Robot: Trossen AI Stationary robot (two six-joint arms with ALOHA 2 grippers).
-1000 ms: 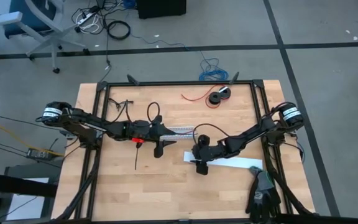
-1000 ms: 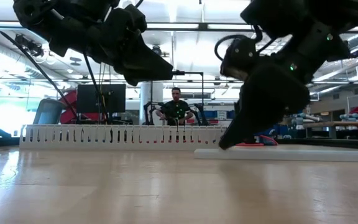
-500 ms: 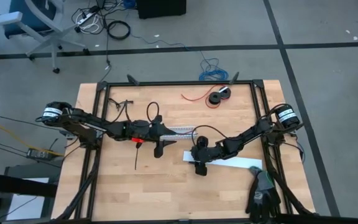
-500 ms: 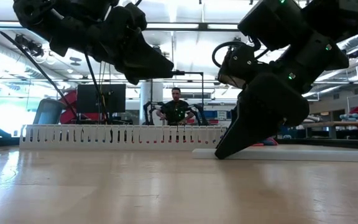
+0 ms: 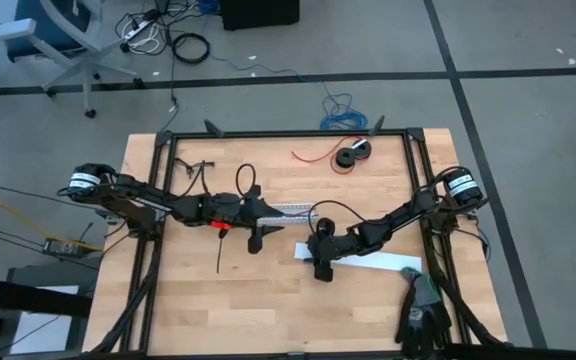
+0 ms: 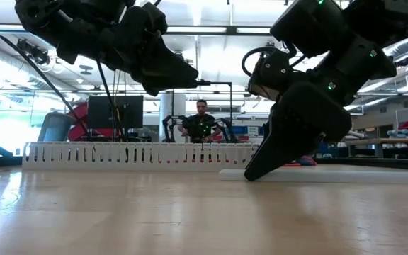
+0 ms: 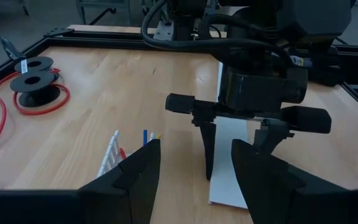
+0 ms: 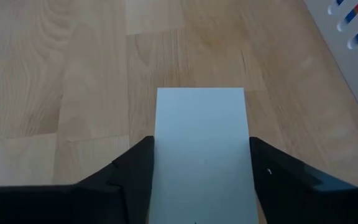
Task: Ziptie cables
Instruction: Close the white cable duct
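Lower now, the right pincer [image 5: 320,268] straddles the white strip [image 8: 200,155] on the counter [image 5: 268,300], fingers spread; the left pincer [image 5: 261,236] hovers open.

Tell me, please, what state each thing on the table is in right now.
left pincer: open, empty, above the table.
right pincer: open, astride the white strip's end.
white strip: flat on the table.
slotted duct: lying on the table, cables in it.
cables: showing through the duct's slots.
red wire spools: lying flat, wire partly unwound.
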